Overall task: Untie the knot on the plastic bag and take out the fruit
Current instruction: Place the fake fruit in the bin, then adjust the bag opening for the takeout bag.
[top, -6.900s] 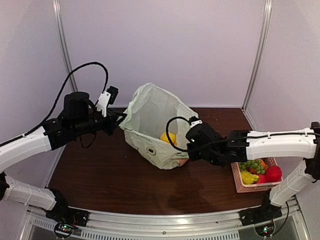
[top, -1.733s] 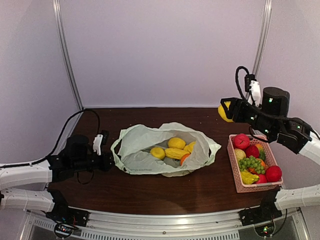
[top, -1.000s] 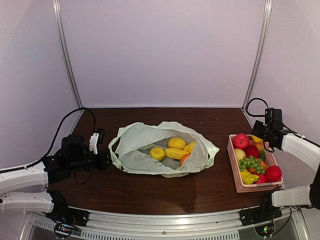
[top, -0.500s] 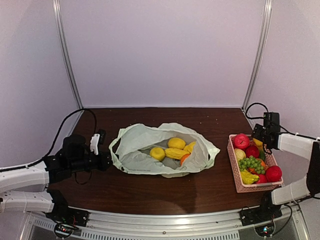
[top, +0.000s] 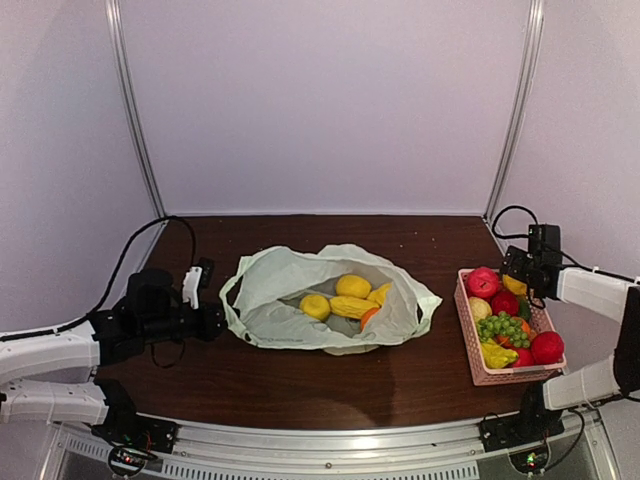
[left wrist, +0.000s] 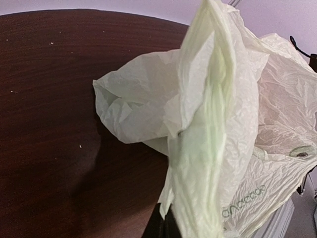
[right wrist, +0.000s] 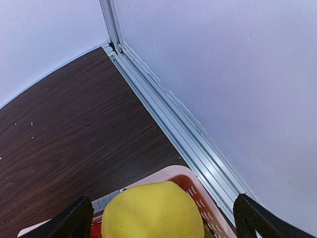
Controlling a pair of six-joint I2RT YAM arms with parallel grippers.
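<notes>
The plastic bag [top: 275,290] lies slumped in the middle of the tabletop [top: 400,380], its mouth gaping upward. Inside it, toward its right half, sits the fruit [top: 352,286]: several yellow pieces and one orange, all touching.

At the bag's left edge, the left claw [top: 213,320] is low over the wood. In the left wrist view its dark fingers [left wrist: 159,227] are pressed together on a bunched strip of the bag's pale green plastic, which rises from them and fans out into the crinkled body. Left of the bag, bare dark wood runs out to the side wall.

In front of the bag a broad band of open tabletop reaches the near edge, and behind the bag another open band reaches the back wall.

Right of the bag, across a narrow strip of bare wood, stands a pink basket [top: 470,362] holding red fruits [top: 547,347] and a grape bunch [top: 500,327]. The side of the basket away from the bag is close to the right wall.

The right claw [top: 515,272] hovers at the basket's far end, well apart from the bag. The right wrist view shows it spread wide, with a yellow fruit [right wrist: 153,210] between the fingers and a clear gap on each side. Just beyond the basket's rim, a metal wall rail [right wrist: 163,119] borders the tabletop.
</notes>
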